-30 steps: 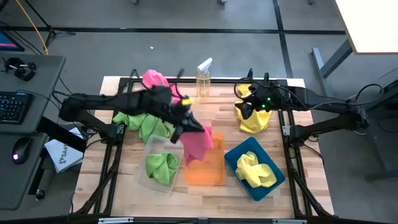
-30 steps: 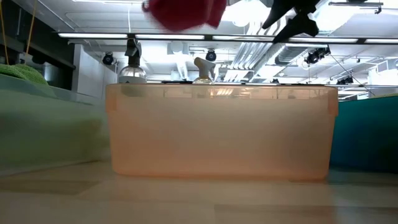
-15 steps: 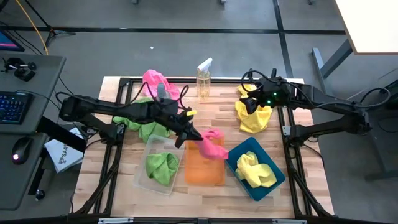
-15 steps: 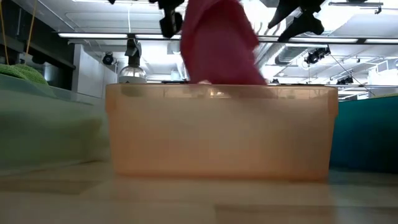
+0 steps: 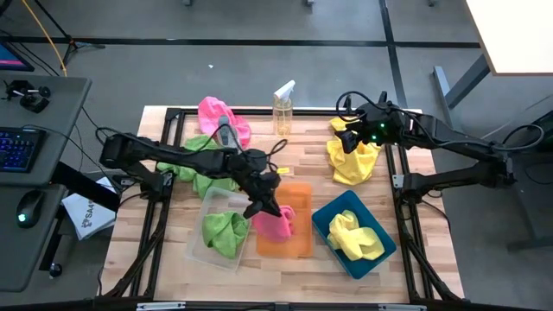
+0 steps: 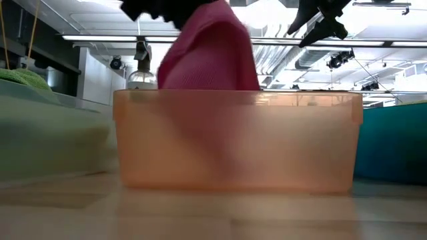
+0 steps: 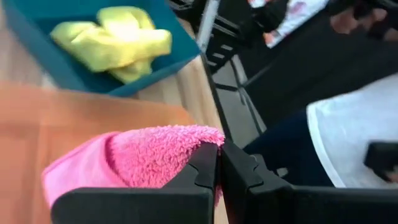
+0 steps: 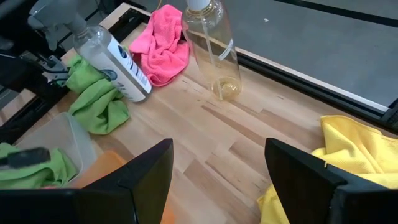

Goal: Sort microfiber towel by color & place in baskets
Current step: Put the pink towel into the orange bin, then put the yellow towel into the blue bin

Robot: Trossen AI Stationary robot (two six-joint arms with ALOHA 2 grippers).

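Note:
My left gripper (image 5: 263,206) is over the orange basket (image 5: 294,244), shut on a pink towel (image 5: 278,222). In the low view the pink towel (image 6: 213,53) drops behind the orange basket's wall (image 6: 233,140). My right gripper (image 5: 346,142) hovers open above the loose yellow towels (image 5: 352,164) at the far right of the table. The clear basket (image 5: 200,252) holds a green towel (image 5: 223,231). The teal basket (image 5: 384,249) holds a yellow towel (image 5: 354,235). Another pink towel (image 5: 220,117) and green towels (image 5: 203,177) lie at the far left. My left gripper pinches the pink towel between its two shut fingers at a bunched upper edge (image 7: 202,140). The fingers (image 7: 205,171) slant down from the far left. The towel hangs below them, with its lower part inside the orange basket's rim; whether it touches the floor I cannot tell.
An upright spray bottle (image 5: 282,108) stands at the far middle, and a second bottle (image 8: 109,53) stands by the green towels (image 8: 93,102). Bare wood (image 5: 302,160) shows between the bottle and the baskets. The three baskets sit side by side along the near edge.
My left gripper has carried the pink towel toward the near edge and down over the orange basket. The towel swung out toward the right, then dropped so that its lower part now sits inside the basket. The gripper has stayed shut.

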